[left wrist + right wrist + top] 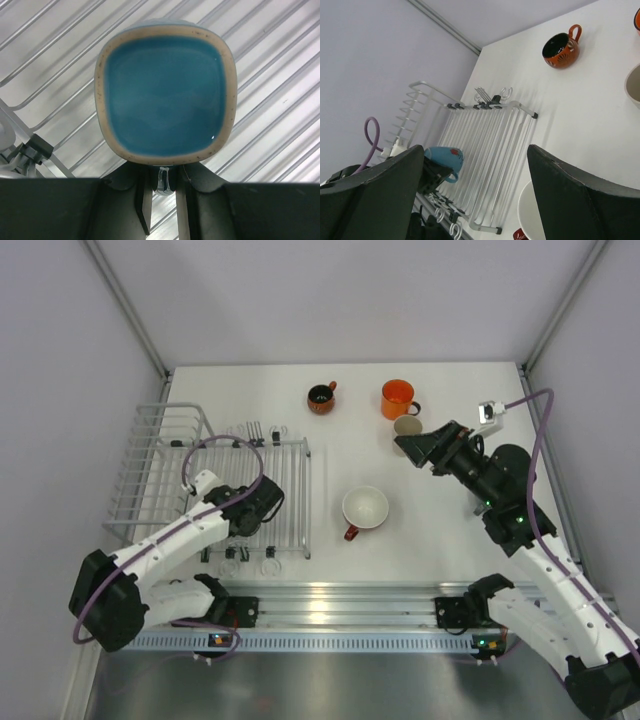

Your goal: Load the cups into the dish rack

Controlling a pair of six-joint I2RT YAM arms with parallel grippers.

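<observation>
Grey-blue mug (165,95) is gripped by its handle in the left tool (163,189), with the jaws closed on the handle. It is held over the near part of the dish rack (290,512), above the low slats. Contact with the slats cannot be told. The slats run near to far and the mug's axis is steeply tilted, mouth down. Only a short descent is judged to be needed.

The tall basket stands to the left. The right tool (475,155) is spread wide with nothing gripped, just beside the cream-beige mug (407,426). The orange mug (398,398), dark red mug (321,397) and wide red mug (365,508) stand on the bench (400,540), well apart from the rack.

Lab test cell: white table (440,530), grey wall panels (340,300), aluminium frame posts (125,308), mounting rail (340,602).
</observation>
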